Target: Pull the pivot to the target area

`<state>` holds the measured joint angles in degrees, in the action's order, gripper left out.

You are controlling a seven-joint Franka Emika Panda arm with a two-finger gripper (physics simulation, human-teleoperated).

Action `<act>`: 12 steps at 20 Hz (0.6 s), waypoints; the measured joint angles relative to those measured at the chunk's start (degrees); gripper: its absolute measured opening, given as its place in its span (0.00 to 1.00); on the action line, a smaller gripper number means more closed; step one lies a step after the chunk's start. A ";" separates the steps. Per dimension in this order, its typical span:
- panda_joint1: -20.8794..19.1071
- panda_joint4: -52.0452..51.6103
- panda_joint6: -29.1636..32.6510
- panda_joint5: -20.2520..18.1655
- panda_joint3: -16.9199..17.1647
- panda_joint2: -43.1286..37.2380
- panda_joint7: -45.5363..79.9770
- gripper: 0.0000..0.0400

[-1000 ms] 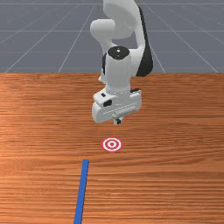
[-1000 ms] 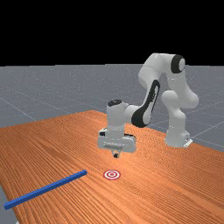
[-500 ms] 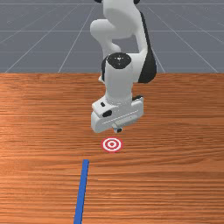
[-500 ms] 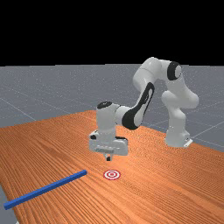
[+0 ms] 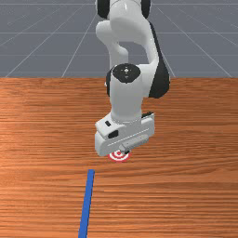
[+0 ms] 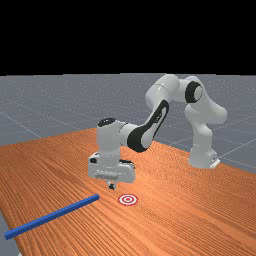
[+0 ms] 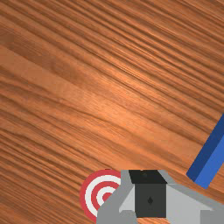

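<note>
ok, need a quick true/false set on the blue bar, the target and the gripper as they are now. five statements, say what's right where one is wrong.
1. The blue bar lies on the table, outside the target. True.
2. The gripper is shut on the blue bar. False: its fingers are shut with nothing between them, apart from the bar.
3. The blue bar lies to the front view's left of the target. True.
4. The target is a plain green square. False: it is round, with red and white rings.
5. In the front view, the gripper hides part of the target. True.
</note>
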<state>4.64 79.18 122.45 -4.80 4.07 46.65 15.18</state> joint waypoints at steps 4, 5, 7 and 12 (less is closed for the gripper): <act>-0.25 -0.54 -0.15 -1.36 0.95 0.40 4.35 0.00; -0.46 -0.42 -0.03 -2.17 1.58 0.38 6.93 0.00; -1.81 -0.59 -0.10 -2.63 2.08 0.50 6.75 0.00; -4.44 -1.38 -0.64 -1.96 1.93 0.89 0.98 0.00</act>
<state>0.20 77.80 121.80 -6.75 6.00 47.54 16.16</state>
